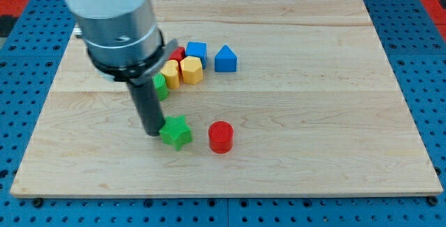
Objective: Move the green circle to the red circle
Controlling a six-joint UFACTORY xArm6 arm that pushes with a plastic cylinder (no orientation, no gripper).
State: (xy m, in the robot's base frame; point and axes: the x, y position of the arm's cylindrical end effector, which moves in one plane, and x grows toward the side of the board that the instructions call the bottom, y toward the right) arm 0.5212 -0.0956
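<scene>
The red circle is a short red cylinder below the board's middle. A green block, partly hidden behind the rod, sits above and to the left of it; its shape is unclear, possibly the green circle. A green star lies just left of the red circle. My tip rests on the board, touching the green star's left side, below the hidden green block.
A cluster stands near the view's top: a yellow block, a yellow hexagon, a red block, a blue cube and a blue triangular block. The wooden board lies on a blue pegboard.
</scene>
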